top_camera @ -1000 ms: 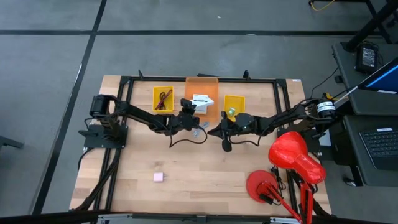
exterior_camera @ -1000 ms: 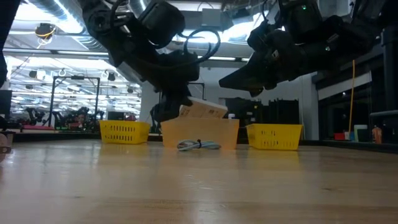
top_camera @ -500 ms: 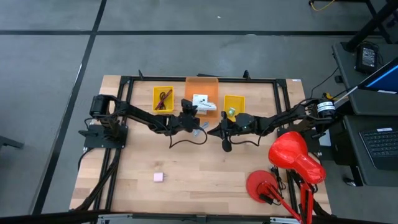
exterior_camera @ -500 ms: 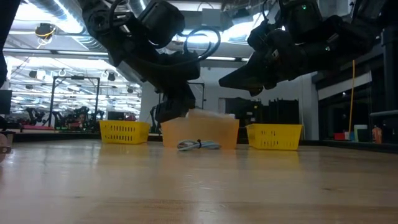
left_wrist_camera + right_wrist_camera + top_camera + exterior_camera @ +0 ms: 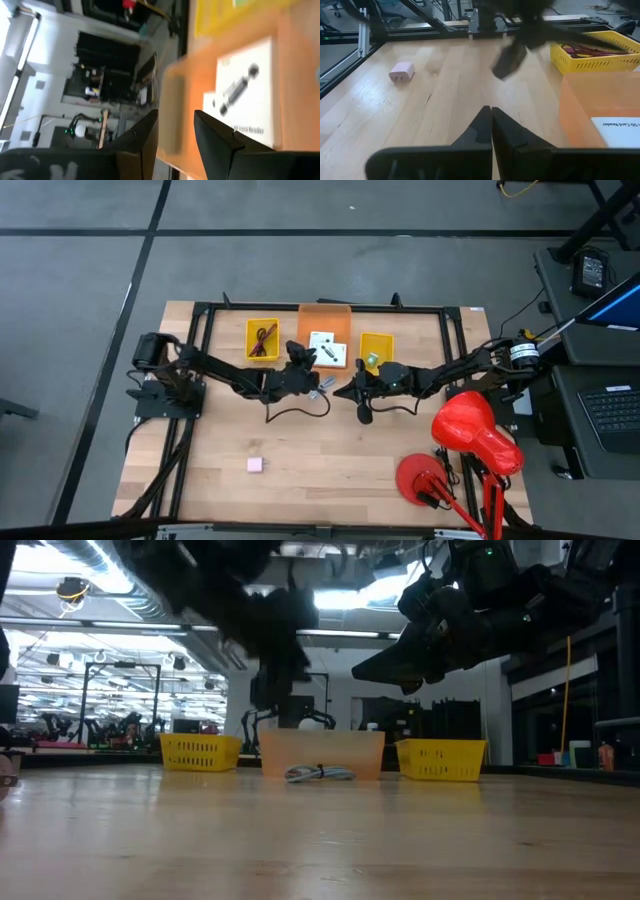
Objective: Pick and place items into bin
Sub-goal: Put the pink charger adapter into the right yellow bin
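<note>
Two white cards (image 5: pixel 327 346) now in orange bin (image 5: pixel 324 310).

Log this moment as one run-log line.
left gripper: open, empty, beside orange bin | white cards: in bin | right gripper: shut, waiting

**Room around the rig**

Grey floor (image 5: pixel 90 270) with dark seam lines crossing it. Light wood table (image 5: pixel 330 465) in a black frame (image 5: pixel 452 320). To the table's right: dark desk (image 5: pixel 600 395) with a laptop (image 5: pixel 612 415) and a blue screen edge (image 5: pixel 618 302). Red lamp-like object (image 5: pixel 475 430) over the table's near right corner. Low view: large hall, bright ceiling strip lights (image 5: pixel 60 605), black racks (image 5: pixel 100 695), pale back wall (image 5: pixel 340 700), yellow pole (image 5: pixel 568 690) at right.
</note>
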